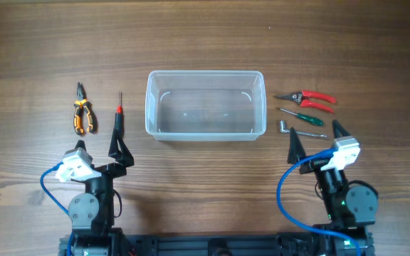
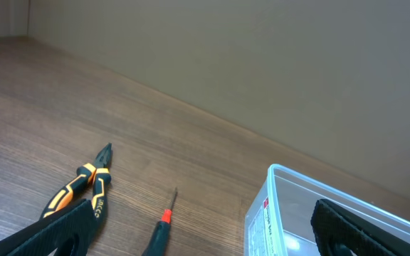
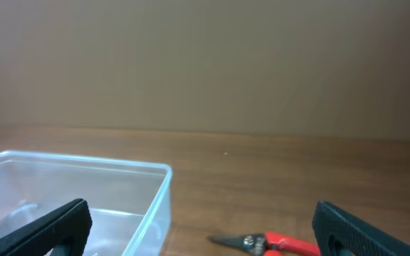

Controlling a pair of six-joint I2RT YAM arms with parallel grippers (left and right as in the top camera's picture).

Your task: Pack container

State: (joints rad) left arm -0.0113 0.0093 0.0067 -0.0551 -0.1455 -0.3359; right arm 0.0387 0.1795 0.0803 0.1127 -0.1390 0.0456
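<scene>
The clear plastic container stands empty at the table's middle; it also shows in the left wrist view and the right wrist view. My left gripper is open and empty, below orange-handled pliers and a black screwdriver with a red collar. Both tools show in the left wrist view, the pliers and the screwdriver, ahead of the open jaws. My right gripper is open and empty, right of the container. Ahead of its jaws lie red-handled snips.
Right of the container lie the red-handled snips, a green-handled screwdriver and a small metal L-shaped key. The wooden table extends beyond all of these. A plain wall stands behind the table's far edge.
</scene>
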